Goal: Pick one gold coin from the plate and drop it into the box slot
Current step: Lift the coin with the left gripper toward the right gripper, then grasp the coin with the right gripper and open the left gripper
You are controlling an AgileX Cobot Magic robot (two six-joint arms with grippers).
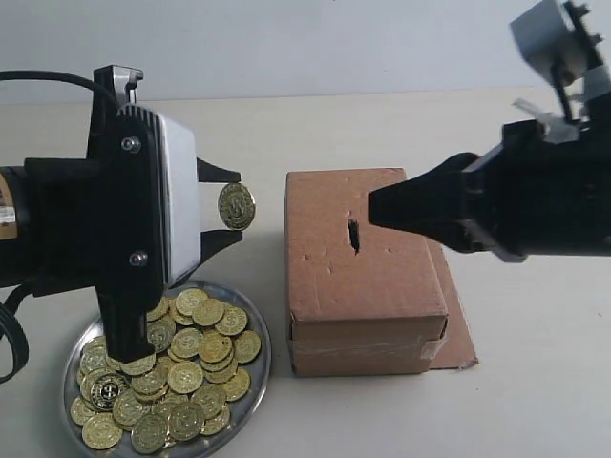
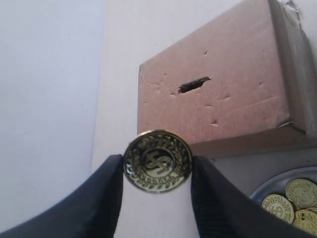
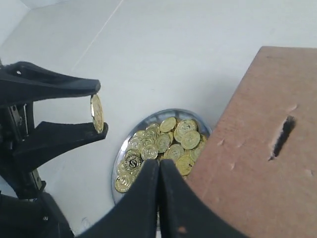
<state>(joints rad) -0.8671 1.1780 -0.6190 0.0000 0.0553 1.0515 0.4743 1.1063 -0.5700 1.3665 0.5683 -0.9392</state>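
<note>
The round, shallow silver metal plate (image 1: 263,363) is lying just left of the rectangular brown cardboard box (image 1: 368,277), off its near left corner, and is carrying a heap of identical gold coins. Above it and also left of the box, the left gripper (image 1: 234,205) is pinching one small shiny gold coin (image 2: 157,161) by its rim between its two black fingertips. The coin is hanging in the air, clear of the box's left edge and not yet over the top face. The short dark rough-edged slot (image 1: 353,236) is sitting in the middle of the box top, so the arm is likely needing to travel rightward until the coin is directly over it. To do this well, the wrist should be turning until the coin's thin edge is running along the slit's length. It should then be lowering close before the fingers part, since a high release risks a bounce off the dented cardboard. Over the right part of the box, the right gripper (image 1: 374,205) is hovering with its fingers pressed together on nothing. The coin's face is showing an embossed S-like sign; its ring of lettering is too small to read, and the box is showing no print.
</note>
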